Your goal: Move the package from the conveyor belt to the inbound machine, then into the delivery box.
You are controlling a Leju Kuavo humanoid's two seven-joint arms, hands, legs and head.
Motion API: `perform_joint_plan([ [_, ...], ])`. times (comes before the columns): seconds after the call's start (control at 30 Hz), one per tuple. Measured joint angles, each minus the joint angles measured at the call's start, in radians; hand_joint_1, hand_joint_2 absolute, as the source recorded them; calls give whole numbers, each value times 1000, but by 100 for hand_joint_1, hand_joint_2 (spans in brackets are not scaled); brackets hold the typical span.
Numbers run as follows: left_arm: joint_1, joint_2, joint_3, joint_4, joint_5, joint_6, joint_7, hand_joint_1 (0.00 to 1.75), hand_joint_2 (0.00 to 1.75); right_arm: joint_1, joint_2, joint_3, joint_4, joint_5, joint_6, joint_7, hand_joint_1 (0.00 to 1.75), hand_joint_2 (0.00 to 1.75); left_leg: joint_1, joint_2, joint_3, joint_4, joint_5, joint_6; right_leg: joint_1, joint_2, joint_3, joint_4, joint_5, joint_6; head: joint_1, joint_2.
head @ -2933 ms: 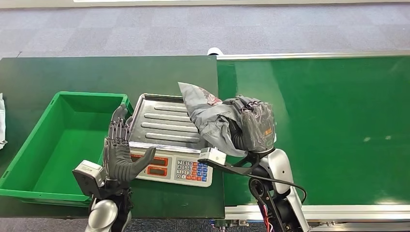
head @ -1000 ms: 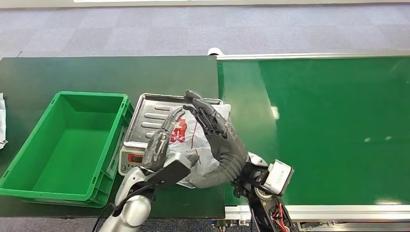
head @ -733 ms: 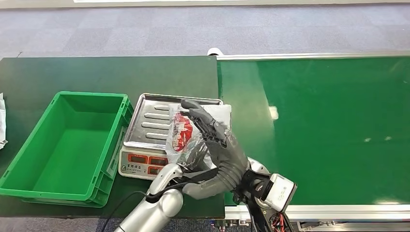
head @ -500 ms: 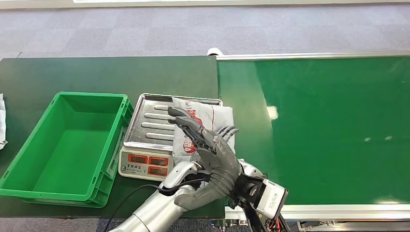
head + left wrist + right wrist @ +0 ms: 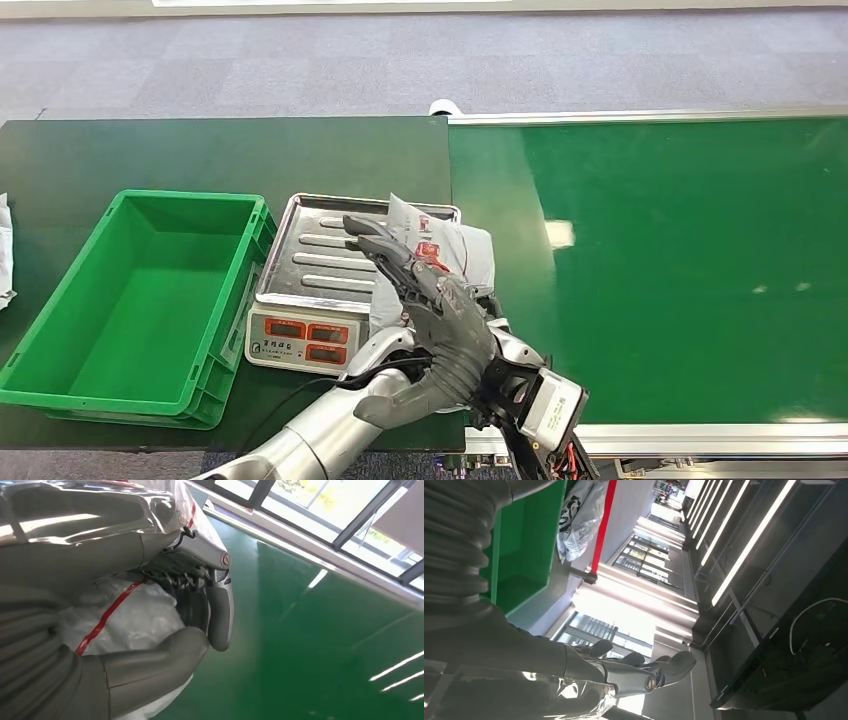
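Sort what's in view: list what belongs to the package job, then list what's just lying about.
Job:
package, held by the left hand
right hand
conveyor belt
scale, presumably the inbound machine
green box

Lying about:
grey bag at the table's far left edge

Greens, greys and a dash of red.
Bright green belt, green box, dark green table; silver tray; grey-white package printed red; dark grey right hand; red scale displays.
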Motion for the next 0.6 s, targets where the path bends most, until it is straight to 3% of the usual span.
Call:
perform_joint_plan([
  [0.2, 32, 11, 37, -82, 128, 54, -91, 175, 175, 1, 0, 0, -18, 25, -55, -7, 0, 175, 0, 0, -1, 0, 0, 0, 0, 0, -1, 0, 0, 0, 0, 0],
  [0.37, 77, 37, 50, -245, 173, 75, -92, 175, 175, 1, 0, 2, -33, 25, -72, -7, 0, 175, 0, 0, -1, 0, 0, 0, 0, 0, -1, 0, 0, 0, 0, 0],
  [0.6, 121, 65, 65, -359, 208, 122, -103, 175, 175, 1, 1, 23, -52, 22, -78, -13, 0, 175, 0, 1, -1, 0, 0, 0, 0, 0, -2, 0, 0, 0, 0, 0],
])
